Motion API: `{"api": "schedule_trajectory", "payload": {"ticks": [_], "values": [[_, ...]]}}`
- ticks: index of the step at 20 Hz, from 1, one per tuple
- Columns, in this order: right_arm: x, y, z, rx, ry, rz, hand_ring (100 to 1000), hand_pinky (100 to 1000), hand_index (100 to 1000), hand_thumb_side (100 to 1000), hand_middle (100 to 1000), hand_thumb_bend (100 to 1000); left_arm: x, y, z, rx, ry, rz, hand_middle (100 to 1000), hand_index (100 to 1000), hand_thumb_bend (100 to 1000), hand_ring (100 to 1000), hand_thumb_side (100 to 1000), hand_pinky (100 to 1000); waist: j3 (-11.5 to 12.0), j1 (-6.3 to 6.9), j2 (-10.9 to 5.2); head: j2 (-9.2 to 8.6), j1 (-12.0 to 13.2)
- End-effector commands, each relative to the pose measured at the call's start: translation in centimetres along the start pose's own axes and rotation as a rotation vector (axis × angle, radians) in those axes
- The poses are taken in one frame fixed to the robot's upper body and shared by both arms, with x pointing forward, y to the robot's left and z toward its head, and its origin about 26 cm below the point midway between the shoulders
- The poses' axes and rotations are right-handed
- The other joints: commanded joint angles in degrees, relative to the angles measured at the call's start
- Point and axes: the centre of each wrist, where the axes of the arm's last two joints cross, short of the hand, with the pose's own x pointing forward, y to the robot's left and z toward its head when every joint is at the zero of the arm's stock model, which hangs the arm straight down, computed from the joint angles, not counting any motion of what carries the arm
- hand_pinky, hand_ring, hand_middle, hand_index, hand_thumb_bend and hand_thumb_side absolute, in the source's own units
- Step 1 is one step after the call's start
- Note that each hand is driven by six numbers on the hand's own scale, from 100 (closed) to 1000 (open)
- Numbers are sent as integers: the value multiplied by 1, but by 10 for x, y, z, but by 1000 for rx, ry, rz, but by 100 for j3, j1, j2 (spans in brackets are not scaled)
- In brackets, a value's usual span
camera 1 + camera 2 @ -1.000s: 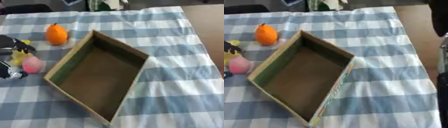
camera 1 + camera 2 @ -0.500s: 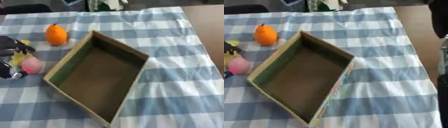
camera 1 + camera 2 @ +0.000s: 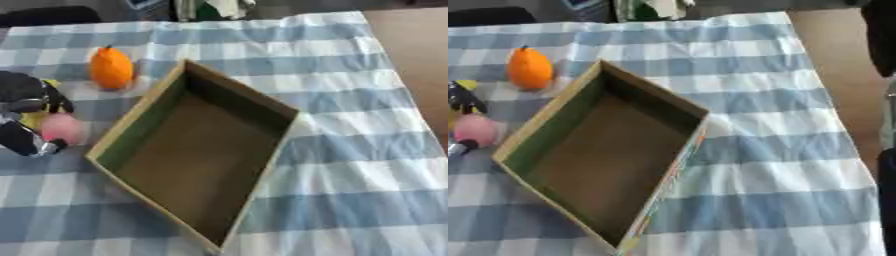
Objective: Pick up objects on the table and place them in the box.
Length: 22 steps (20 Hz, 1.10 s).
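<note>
**Left hand holds its place over pink object at table's edge**

Little has shifted since a second ago: my left hand point(image 3: 26, 117) is still at the far left of the checked tablecloth point(image 3: 350, 150), sitting on the pink rounded object point(image 3: 63, 128) and a yellow thing point(image 3: 39, 120) beside it. Black and silver parts of the hand crowd round both, but I cannot tell whether the fingers are curled on the pink object or merely resting against it.

The orange fruit point(image 3: 112, 68) stands where it stood, on the cloth just beyond the hand and near the far left wall of the box. The cardboard box point(image 3: 140, 112) lies open and askew in the middle of the table, one side facing the fruit, with nothing inside it that I can make out. Pink object, yellow thing and fruit are all outside the box, to its left.

A dark shape at the right edge of the right eye view may be my other arm; no right hand shows.
</note>
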Motion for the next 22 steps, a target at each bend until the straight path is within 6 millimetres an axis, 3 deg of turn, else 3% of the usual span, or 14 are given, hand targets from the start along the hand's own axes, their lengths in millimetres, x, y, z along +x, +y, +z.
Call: {"api": "schedule_trajectory", "payload": {"ticks": [1, 6, 8, 12, 22], "values": [[6, -3, -5, 4, -21, 15, 649, 793, 776, 633, 526, 100, -6, 5, 4, -9, 39, -34, 618, 780, 325, 695, 435, 538, -11, -9, -99, -66, 24], [6, -3, -5, 2, -21, 12, 649, 792, 776, 633, 525, 100, -6, 3, 2, -35, 56, -85, 609, 777, 337, 682, 320, 522, -16, -12, -101, -74, 30], [6, -2, -5, 2, -20, 10, 649, 793, 776, 633, 525, 100, -6, 2, 1, -40, 57, -102, 596, 756, 296, 670, 220, 509, -16, -15, -103, -81, 30], [5, -2, -4, 0, -17, 7, 650, 793, 777, 633, 525, 100, -3, 6, 2, -21, 30, -102, 545, 701, 110, 618, 217, 466, -20, -25, -109, -88, 24], [4, -2, -3, -4, -12, 5, 650, 794, 777, 636, 526, 100, 9, 31, 27, 185, 32, -39, 407, 554, 100, 500, 221, 312, -1, -32, -125, -74, 3]]}}
